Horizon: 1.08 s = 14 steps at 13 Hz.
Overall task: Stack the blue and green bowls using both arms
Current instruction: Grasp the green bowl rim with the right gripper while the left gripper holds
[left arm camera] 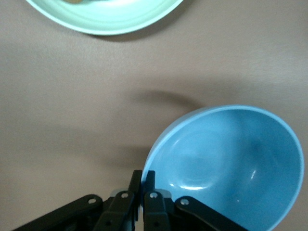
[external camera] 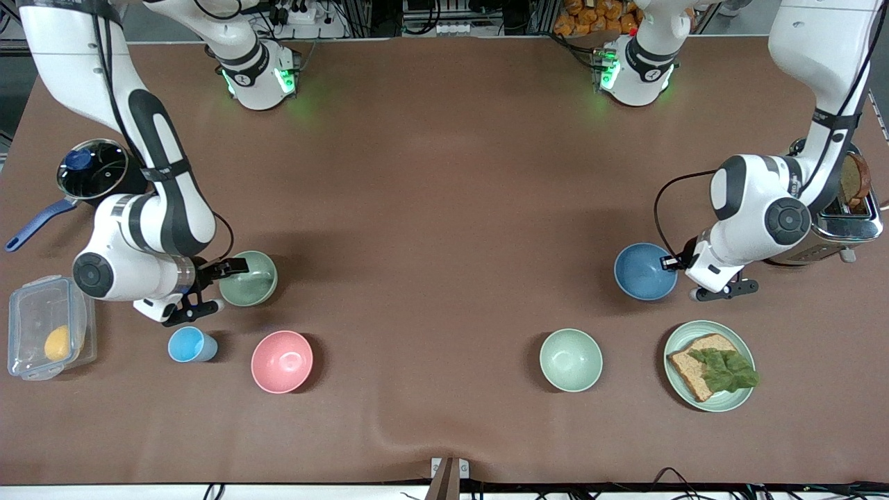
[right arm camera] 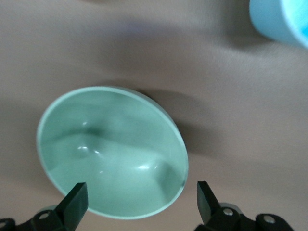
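The blue bowl point(external camera: 642, 272) sits toward the left arm's end of the table, next to the toaster. My left gripper point(external camera: 668, 263) is shut on its rim; in the left wrist view the fingers point(left arm camera: 143, 175) pinch the edge of the bowl point(left arm camera: 231, 163), one inside and one outside. The green bowl point(external camera: 250, 279) sits toward the right arm's end. My right gripper point(external camera: 233, 285) is open at its rim. In the right wrist view the wide-spread gripper point(right arm camera: 139, 199) straddles the bowl point(right arm camera: 110, 154) without touching it.
A pink bowl point(external camera: 282, 361) and a light-blue cup point(external camera: 189, 344) lie nearer the camera than the green bowl. A mint bowl point(external camera: 571, 360) and a plate point(external camera: 740, 340) with bread and lettuce lie nearer than the blue bowl. A pot point(external camera: 90, 170), a clear container point(external camera: 28, 305) and a toaster point(external camera: 847, 215) stand at the table's ends.
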Tool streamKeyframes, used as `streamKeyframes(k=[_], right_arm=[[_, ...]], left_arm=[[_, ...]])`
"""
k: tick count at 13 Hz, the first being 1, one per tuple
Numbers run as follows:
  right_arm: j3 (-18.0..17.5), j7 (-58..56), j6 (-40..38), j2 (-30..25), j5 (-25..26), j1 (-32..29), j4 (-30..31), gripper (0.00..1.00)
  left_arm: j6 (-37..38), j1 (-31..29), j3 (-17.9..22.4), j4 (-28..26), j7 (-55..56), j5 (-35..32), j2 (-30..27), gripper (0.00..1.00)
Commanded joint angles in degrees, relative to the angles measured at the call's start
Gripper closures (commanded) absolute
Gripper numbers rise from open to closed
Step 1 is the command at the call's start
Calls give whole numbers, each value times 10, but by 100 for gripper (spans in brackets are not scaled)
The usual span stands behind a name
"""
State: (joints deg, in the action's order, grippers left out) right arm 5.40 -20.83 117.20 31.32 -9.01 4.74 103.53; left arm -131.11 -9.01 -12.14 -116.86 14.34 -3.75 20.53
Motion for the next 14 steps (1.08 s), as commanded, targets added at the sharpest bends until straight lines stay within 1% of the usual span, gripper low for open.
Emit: streamKeyframes(k=[1, 3, 5, 7, 8, 9, 10, 14], right_arm=[[-2, -3, 2, 26, 3, -15, -8, 0], [-2, -3, 3, 40, 2, -15, -8, 0], [-2, -3, 2, 45, -11, -16, -6, 0], [-2, -3, 1, 45, -17, -15, -6, 59], [-2, -3, 1, 46, -17, -15, -6, 76], [-2, -3, 1, 46, -17, -15, -6, 85], [-2, -3, 1, 48, -17, -15, -6, 91], [-3, 2, -9, 35, -17, -4, -9, 91]], left_arm=[[86, 3, -22, 39, 20, -8, -47, 100], [145, 1, -43, 84, 24, -7, -58, 100], [187, 3, -51, 114, 33, -2, -58, 100], [197, 2, -68, 126, 57, -2, -58, 100], [197, 4, -78, 137, 62, -4, -55, 100], [198, 5, -82, 140, 65, -3, -53, 100], [198, 7, -85, 141, 72, -3, -53, 100], [197, 9, -113, 153, 126, -2, -47, 100]])
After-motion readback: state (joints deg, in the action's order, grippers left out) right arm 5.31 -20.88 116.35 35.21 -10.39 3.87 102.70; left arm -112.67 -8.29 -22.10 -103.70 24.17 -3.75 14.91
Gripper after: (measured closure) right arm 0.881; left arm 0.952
